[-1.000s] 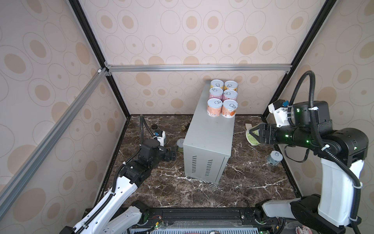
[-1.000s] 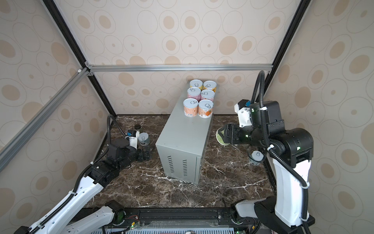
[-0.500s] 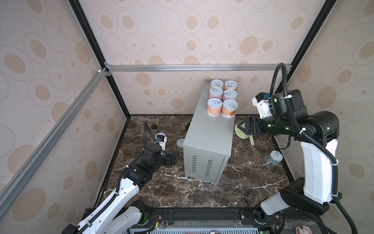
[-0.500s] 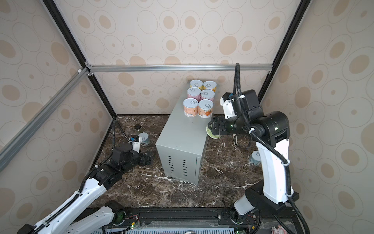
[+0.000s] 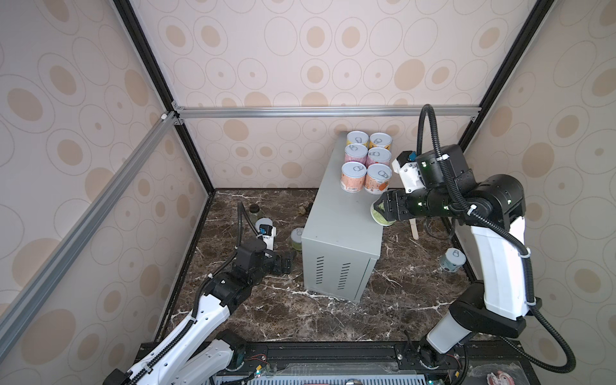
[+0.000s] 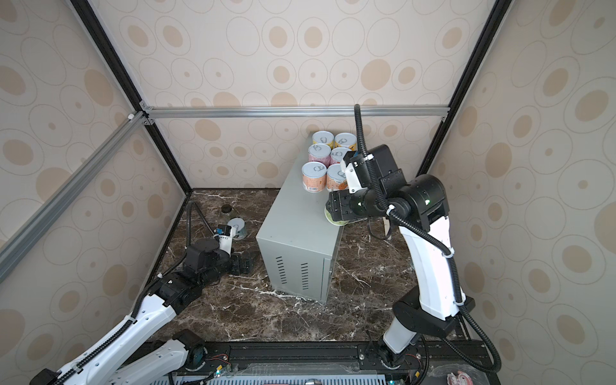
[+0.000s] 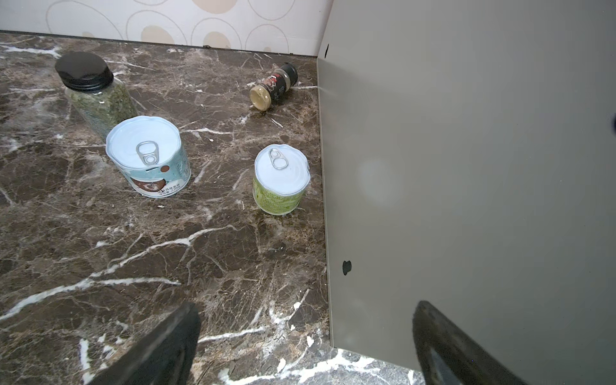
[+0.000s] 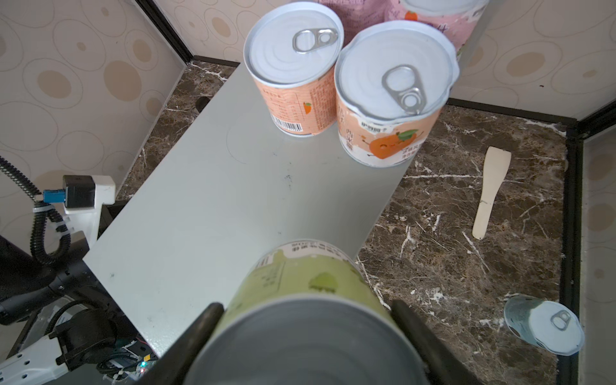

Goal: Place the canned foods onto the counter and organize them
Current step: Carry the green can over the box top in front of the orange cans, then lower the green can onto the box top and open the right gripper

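Note:
The counter (image 5: 340,216) is a light-grey metal box standing on dark marble. Several canned foods stand in pairs at its far end, the nearest two orange (image 8: 293,66) (image 8: 393,93). My right gripper (image 5: 383,211) is shut on a green can (image 8: 300,300) held on its side, just above the counter's right edge, in front of the orange pair. My left gripper (image 7: 306,308) is open and empty, low over the marble by the counter's left side. Ahead of it stand a green can (image 7: 281,180) and a white-blue can (image 7: 148,156).
Another white-blue can (image 5: 451,260) stands on the marble at the right. A wooden spatula (image 8: 488,190) lies right of the counter. A black-lidded jar (image 7: 93,90) and a small spice bottle (image 7: 275,86) on its side are at the back left. Patterned walls enclose three sides.
My right arm has swung left with the green can, from over the marble to the counter's right edge. The left gripper has sunk slightly and stays open.

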Available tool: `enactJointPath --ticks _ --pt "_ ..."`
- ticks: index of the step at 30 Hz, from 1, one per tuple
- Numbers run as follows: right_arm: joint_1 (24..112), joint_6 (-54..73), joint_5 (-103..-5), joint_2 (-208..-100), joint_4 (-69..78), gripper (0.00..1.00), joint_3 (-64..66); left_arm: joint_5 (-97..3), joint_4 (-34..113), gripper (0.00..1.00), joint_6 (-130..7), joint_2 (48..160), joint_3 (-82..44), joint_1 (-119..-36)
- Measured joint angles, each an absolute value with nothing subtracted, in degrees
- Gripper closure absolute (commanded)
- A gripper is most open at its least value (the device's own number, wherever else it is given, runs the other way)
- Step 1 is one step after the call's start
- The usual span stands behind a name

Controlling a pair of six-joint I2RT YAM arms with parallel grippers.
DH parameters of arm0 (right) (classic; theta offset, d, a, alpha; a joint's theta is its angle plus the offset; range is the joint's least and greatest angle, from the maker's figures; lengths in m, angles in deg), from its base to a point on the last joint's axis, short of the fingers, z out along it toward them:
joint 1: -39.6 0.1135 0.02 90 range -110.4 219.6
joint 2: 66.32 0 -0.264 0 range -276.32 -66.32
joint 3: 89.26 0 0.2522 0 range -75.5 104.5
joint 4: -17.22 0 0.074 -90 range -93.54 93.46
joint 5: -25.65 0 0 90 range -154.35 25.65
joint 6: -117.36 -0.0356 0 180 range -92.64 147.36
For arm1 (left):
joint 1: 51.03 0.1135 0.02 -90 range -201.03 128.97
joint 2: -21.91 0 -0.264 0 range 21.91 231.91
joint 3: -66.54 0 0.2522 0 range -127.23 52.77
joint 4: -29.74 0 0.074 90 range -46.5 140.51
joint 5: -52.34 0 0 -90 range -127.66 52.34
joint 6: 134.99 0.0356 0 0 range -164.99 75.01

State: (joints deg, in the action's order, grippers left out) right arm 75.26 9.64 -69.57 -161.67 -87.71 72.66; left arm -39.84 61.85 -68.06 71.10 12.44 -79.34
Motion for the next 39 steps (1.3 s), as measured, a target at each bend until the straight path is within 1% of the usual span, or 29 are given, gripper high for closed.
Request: enactJointPath --ticks 11,21,32,39 --pt "79.5 9.7 -76.0 -166.8 -87.7 0.52 74.7 -40.6 61.1 0.01 -68.0 70.3 12.9 -79.1" --pt "80.0 9.8 -78.9 -167.7 -87.7 0.51 74.7 -41.5 61.0 0.01 -68.0 70.0 13.0 -78.9" --pt "80.0 9.9 -79.2 -168.7 -87.7 0.33 74.7 -42.4 60.7 0.01 -68.1 70.0 13.1 -78.4" --pt "80.0 10.2 -78.8 -169.0 -87.7 0.19 74.7 -42.6 60.7 0.01 -68.0 70.0 13.2 -78.3"
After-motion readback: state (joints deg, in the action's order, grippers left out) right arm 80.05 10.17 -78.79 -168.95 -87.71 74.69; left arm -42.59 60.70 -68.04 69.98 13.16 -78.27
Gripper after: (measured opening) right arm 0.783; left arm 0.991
